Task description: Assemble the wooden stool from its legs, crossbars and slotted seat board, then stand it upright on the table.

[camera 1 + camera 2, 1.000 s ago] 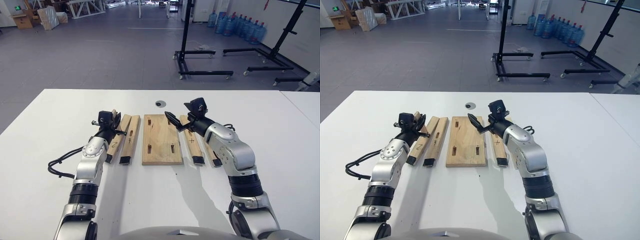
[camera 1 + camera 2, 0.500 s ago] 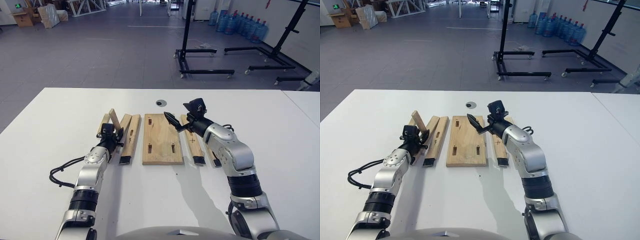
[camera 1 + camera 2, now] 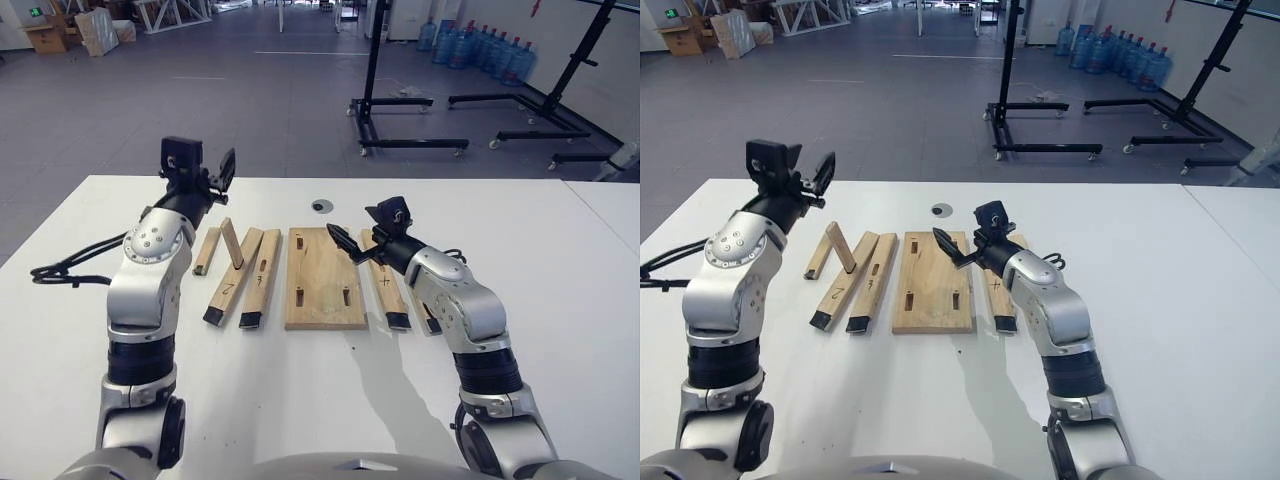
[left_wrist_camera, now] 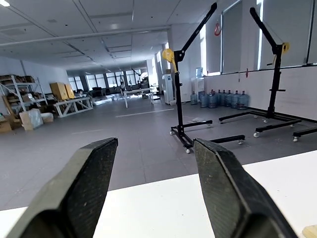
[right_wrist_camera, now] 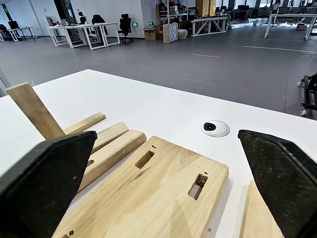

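The slotted seat board [image 3: 322,280] lies flat at the table's middle. To its left lie two legs [image 3: 232,278], a short crossbar [image 3: 207,250] flat beside them, and another crossbar [image 3: 232,243] standing up in the outer leg's slot. Two more legs [image 3: 386,282] lie to the right of the board. My left gripper [image 3: 203,170] is raised high above the table's far left, open and holding nothing; its fingers [image 4: 74,198] frame the room beyond. My right gripper [image 3: 355,238] hovers open just over the board's far right corner, with nothing between its fingers [image 5: 39,183].
A round cable hole [image 3: 321,207] sits in the white table [image 3: 300,400] just beyond the board. A black cable [image 3: 60,272] trails from my left arm over the table's left side. Black wheeled stands [image 3: 400,110] are on the floor far behind.
My left gripper has risen from the left-hand pieces to well above the table. One crossbar that stood at the gripper's fingers now stands up in a leg's slot. The right arm has stayed put.
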Controlling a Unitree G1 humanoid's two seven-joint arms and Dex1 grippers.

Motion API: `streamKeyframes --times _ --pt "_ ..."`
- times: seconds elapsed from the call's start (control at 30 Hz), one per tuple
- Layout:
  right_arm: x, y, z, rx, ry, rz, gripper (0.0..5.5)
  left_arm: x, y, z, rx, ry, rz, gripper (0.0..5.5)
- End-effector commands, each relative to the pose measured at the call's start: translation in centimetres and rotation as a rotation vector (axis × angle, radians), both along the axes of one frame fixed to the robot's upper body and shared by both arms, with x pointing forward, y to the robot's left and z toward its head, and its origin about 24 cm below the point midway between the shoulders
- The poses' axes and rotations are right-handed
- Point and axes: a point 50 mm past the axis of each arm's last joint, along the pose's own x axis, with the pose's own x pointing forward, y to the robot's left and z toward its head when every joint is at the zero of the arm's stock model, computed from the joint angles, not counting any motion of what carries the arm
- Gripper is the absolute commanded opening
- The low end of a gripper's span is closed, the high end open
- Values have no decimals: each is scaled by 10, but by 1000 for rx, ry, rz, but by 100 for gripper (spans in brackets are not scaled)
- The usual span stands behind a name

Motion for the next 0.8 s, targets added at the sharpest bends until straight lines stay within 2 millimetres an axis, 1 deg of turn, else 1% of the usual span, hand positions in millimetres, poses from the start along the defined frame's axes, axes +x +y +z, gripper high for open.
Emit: streamKeyframes --times 0.03,0.07,0.17,0.23,0.3,0.37,0.4,0.43,0.47,0.5,0.53,0.57,0.6,0.63,0.67,0.7,0.73,0.77,0.8 --pt "3 0 3 -6 -15 -6 525 17 -5 15 -28 18 -13 279" --pt "4 1 3 -7 -16 -4 525 21 -6 13 -23 29 -11 279" --pt "4 0 3 -7 -15 -7 525 33 -9 -5 -30 81 -23 279" --pt "4 0 2 -7 -13 -4 525 39 -9 -36 -34 158 -28 279" --pt "4 0 1 -8 -8 -4 525 40 -9 -77 -51 258 -38 279" --pt "3 -3 -3 -10 3 -13 525 34 -15 -128 -17 375 -76 279" --pt "3 -4 -4 -11 8 -17 525 30 -18 -146 1 411 -90 279" --pt "3 -4 -5 -10 12 -19 525 30 -18 -152 4 411 -82 279" --pt "3 -5 -6 -9 13 -19 525 32 -15 -146 -12 382 -68 279" --pt "4 -5 -4 -5 10 -19 525 37 -12 -133 -34 333 -51 279" --pt "4 -5 0 2 0 -17 525 44 -5 -104 -60 244 -27 279" --pt "5 -5 4 5 -12 -16 525 49 3 -67 -79 135 -9 279" --pt "6 -5 8 8 -23 -14 525 49 11 -32 -94 40 6 279" --pt "7 -5 11 9 -35 -12 525 43 20 9 -106 -67 29 279" --pt "7 -6 14 8 -42 -13 525 34 30 47 -135 -157 55 279" --pt "7 -7 15 6 -46 -15 525 23 38 72 -158 -211 78 279" --pt "7 -9 15 2 -48 -21 525 12 43 90 -168 -236 91 279" --pt "7 -12 14 -5 -49 -27 525 0 48 98 -146 -204 101 279" --pt "6 -16 14 -14 -51 -36 525 -13 50 98 -102 -141 92 279"
